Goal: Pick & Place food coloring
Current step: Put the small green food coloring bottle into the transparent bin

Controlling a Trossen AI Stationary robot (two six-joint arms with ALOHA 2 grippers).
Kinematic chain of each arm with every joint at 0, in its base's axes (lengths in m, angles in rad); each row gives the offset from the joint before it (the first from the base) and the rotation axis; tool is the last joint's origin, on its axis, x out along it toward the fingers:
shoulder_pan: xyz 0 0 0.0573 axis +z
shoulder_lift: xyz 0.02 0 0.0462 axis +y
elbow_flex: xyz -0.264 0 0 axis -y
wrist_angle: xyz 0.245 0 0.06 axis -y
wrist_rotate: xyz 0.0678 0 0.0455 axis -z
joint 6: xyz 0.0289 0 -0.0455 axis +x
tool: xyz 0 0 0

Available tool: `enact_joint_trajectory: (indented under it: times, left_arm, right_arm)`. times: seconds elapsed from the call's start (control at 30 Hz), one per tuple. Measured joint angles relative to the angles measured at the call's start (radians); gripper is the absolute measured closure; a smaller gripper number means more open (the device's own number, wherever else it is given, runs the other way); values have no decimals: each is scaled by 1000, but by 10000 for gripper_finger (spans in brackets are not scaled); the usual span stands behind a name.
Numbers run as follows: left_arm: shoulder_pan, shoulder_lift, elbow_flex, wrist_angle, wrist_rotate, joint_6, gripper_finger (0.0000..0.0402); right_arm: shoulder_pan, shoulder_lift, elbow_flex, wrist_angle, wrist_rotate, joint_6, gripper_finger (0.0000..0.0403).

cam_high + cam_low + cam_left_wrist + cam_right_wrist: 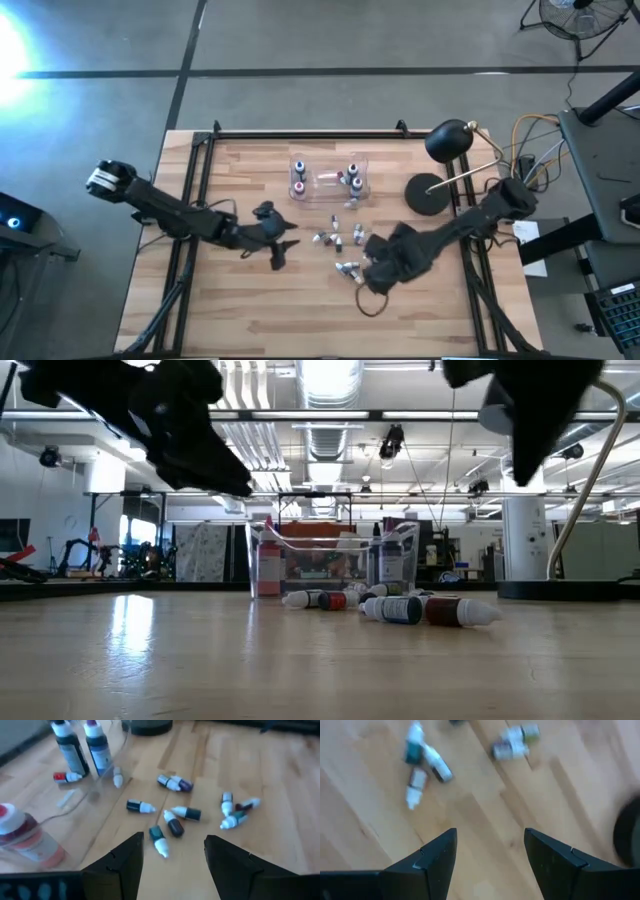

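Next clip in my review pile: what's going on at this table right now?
Two robot arms are sorting small food coloring bottles scattered on a wooden table. A few bottles already stand upright in the clear plastic box; most of the rest lie loose in front of it. The right gripper hangs open and empty above the loose bottles. The left gripper, also open and empty, faces the pile from the left.

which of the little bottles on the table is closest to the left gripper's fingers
The teal-bodied bottle lying on its side with its white tip toward the left gripper. It sits just ahead of the open fingers; the other loose bottles lie farther off.
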Motion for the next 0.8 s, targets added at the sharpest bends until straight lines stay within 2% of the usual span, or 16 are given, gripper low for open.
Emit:
enact_joint_trajectory:
  times: [0.2, 0.37, 0.63, 0.8]
  left_arm:
    - [21, 184, 79, -1, 91, -47, 218]
    - [55, 319, 159, -15, 106, -104, 218]
    - [99, 437, 243, -59, 106, -106, 218]
    - [137, 495, 288, -101, 120, -190, 218]
  right_arm:
    - [90, -31, -91, -13, 11, 357, 178]
    - [156, -67, -169, -13, 49, 534, 178]
    - [203, -102, -272, -10, 146, 663, 178]
    - [200, -106, -341, -7, 177, 675, 178]
